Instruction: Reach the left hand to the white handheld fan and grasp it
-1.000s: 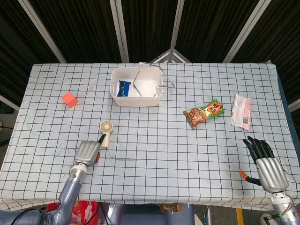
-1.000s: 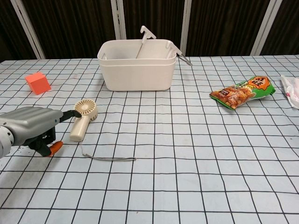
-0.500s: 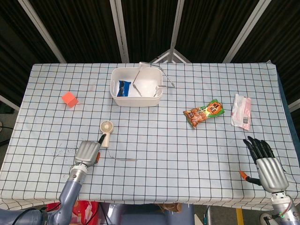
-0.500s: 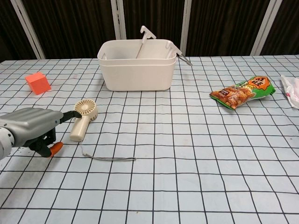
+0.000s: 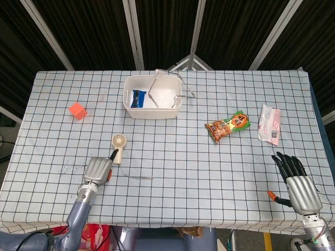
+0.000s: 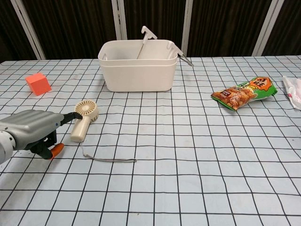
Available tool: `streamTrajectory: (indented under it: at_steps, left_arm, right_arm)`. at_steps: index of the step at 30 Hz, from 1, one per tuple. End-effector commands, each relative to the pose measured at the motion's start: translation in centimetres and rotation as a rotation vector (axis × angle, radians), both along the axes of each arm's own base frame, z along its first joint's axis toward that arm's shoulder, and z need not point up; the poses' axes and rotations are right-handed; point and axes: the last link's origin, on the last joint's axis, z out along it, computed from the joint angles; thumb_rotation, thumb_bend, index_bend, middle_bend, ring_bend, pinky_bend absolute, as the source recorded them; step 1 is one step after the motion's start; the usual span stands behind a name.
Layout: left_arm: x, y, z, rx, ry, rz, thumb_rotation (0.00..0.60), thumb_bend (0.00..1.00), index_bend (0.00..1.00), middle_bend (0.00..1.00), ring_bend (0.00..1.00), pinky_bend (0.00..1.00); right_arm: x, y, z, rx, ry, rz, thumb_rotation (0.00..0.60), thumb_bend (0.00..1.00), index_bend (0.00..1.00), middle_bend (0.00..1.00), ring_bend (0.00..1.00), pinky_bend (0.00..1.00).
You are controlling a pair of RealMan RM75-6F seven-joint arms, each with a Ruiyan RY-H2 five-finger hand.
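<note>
The white handheld fan (image 5: 118, 146) (image 6: 83, 120) lies flat on the checked tablecloth, round head toward the far side, a thin cord (image 6: 107, 159) trailing from its handle. My left hand (image 5: 97, 170) (image 6: 33, 130) sits just left of and nearer than the fan's handle, dark fingertips (image 6: 73, 115) reaching beside it; whether they touch it is not visible. It holds nothing. My right hand (image 5: 296, 180) is held above the table's near right corner, fingers extended, empty; the chest view does not show it.
A white basin (image 5: 152, 98) (image 6: 138, 64) with a blue packet and metal tongs stands at the far middle. An orange cube (image 5: 77, 110) (image 6: 38, 83) is at the left. A snack bag (image 5: 227, 126) (image 6: 243, 93) and a white packet (image 5: 270, 124) lie at the right.
The left hand has stayed near the fan's handle. The fan and the right hand have not moved.
</note>
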Motion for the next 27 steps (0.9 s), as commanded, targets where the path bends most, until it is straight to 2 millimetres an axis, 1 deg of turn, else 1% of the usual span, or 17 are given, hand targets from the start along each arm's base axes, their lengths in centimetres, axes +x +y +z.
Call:
streamTrajectory:
  at_steps: [1, 10, 15, 19, 27]
  left_arm:
    - [-0.1, 0.0, -0.2, -0.005, 0.005, 0.003, 0.600, 0.70, 0.09, 0.96, 0.94, 0.97]
    - [-0.4, -0.1, -0.7, -0.016, 0.010, 0.011, 0.600, 0.71, 0.09, 0.96, 0.94, 0.97]
    - [-0.3, 0.0, -0.6, -0.011, -0.001, 0.007, 0.600, 0.71, 0.09, 0.96, 0.94, 0.97]
    - [0.2, 0.1, -0.1, 0.011, -0.029, -0.005, 0.600, 0.71, 0.09, 0.96, 0.94, 0.97]
    - [1.8, 0.3, 2.2, 0.070, -0.097, -0.070, 0.600, 0.70, 0.09, 0.95, 0.93, 0.97]
  right_arm:
    - [0.0, 0.0, 0.0, -0.001, -0.001, 0.003, 0.600, 0.21, 0.00, 0.00, 0.00, 0.04]
    - [0.1, 0.0, 0.0, -0.004, -0.006, 0.013, 0.600, 0.21, 0.00, 0.00, 0.00, 0.04]
    - [0.0, 0.0, 0.0, -0.005, -0.007, 0.016, 0.600, 0.21, 0.00, 0.00, 0.00, 0.04]
    - [0.0, 0.1, 0.1, -0.006, -0.008, 0.015, 0.600, 0.21, 0.00, 0.00, 0.00, 0.04]
    - [0.0, 0.1, 0.1, -0.005, -0.007, 0.016, 0.600, 0.21, 0.00, 0.00, 0.00, 0.04]
